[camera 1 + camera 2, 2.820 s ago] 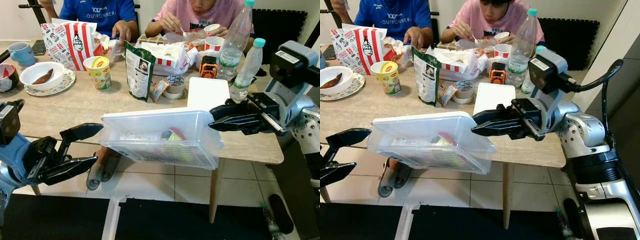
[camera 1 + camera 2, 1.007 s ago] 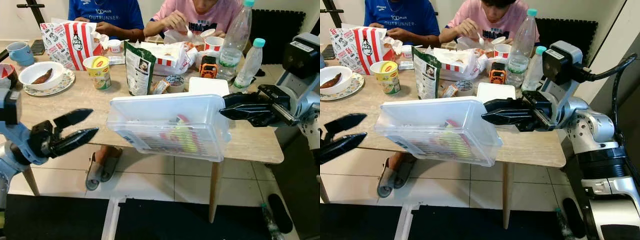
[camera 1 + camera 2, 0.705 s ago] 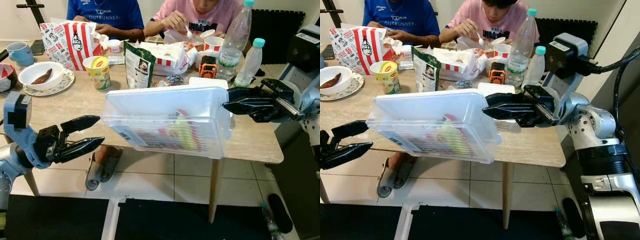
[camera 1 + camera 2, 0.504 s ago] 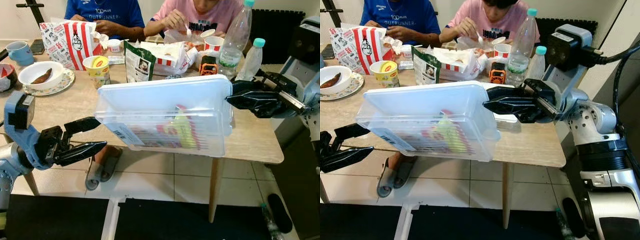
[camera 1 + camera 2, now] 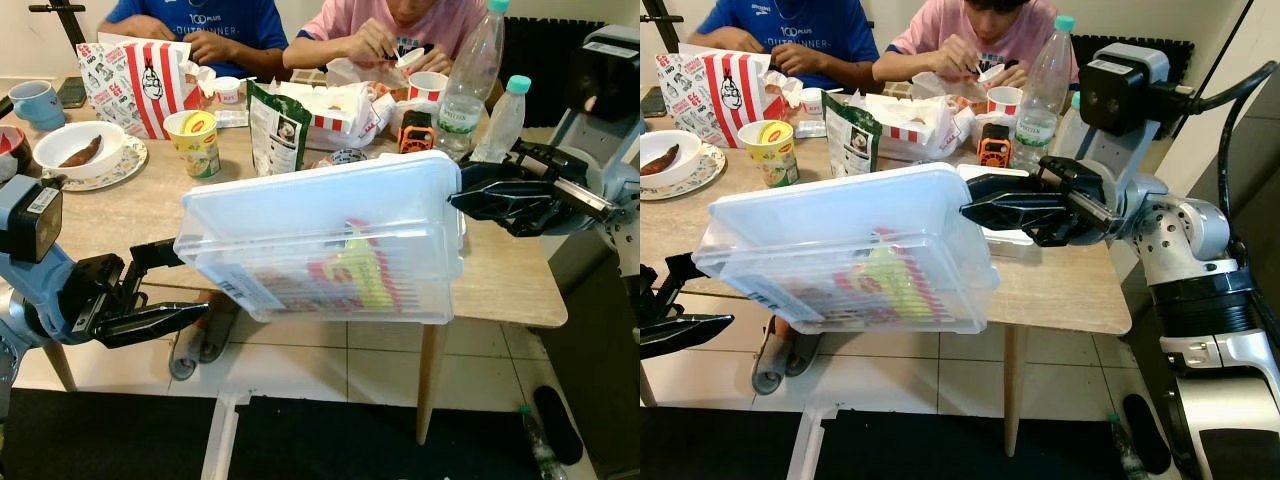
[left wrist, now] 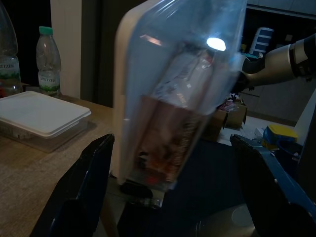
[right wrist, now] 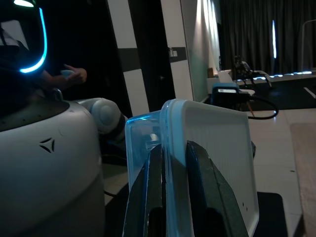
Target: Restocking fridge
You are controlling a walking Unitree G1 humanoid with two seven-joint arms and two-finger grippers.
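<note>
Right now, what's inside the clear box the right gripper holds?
Through the clear box wall: colourful packets, green and red, slid to its lower side. Labels unreadable; anything behind them is hidden. The right gripper pinches its rim.

Open floor (image 5: 330, 370) lower centre under the held clear lidded container (image 5: 320, 235); behind it, table edge (image 5: 500, 300), white-lidded box (image 5: 1005, 240) and water bottles (image 5: 497, 125) crowd the upper right.

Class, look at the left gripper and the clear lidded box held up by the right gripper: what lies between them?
Nothing: the open left gripper is already at the near end of the clear lidded box, seen in the left eye view; the right gripper clamps its other end.
</note>
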